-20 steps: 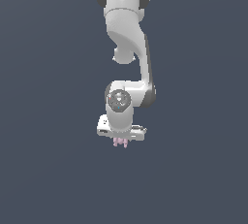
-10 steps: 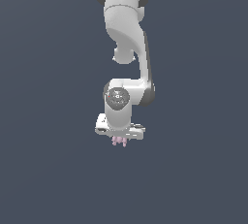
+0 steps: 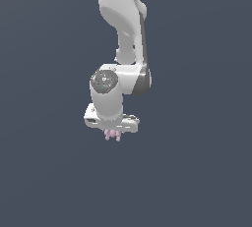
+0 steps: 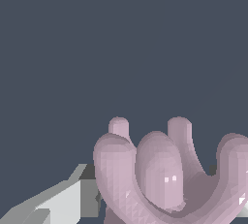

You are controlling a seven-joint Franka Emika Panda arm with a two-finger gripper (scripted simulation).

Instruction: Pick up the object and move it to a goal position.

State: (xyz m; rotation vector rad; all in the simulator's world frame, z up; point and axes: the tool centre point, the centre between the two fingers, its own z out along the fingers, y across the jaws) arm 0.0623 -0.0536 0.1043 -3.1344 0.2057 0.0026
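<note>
The object [image 3: 112, 134] is a tiny pale pink lumpy thing with short prongs. In the exterior view it hangs just under the white hand of my arm, with only its prongs showing below. My gripper [image 3: 112, 131] is shut on it. In the wrist view the object [image 4: 160, 174] fills the near part of the picture, its stubby prongs pointing away from the camera. One grey finger [image 4: 63, 201] shows beside it; the other finger is mostly hidden behind the object. The object is held off the ground.
The white arm [image 3: 123, 34] comes down from the top of the exterior view. A plain dark grey-blue surface [image 3: 197, 172] lies all around.
The arm and the held object have shifted slightly towards the exterior view's left and a little upward. The grip has not changed.
</note>
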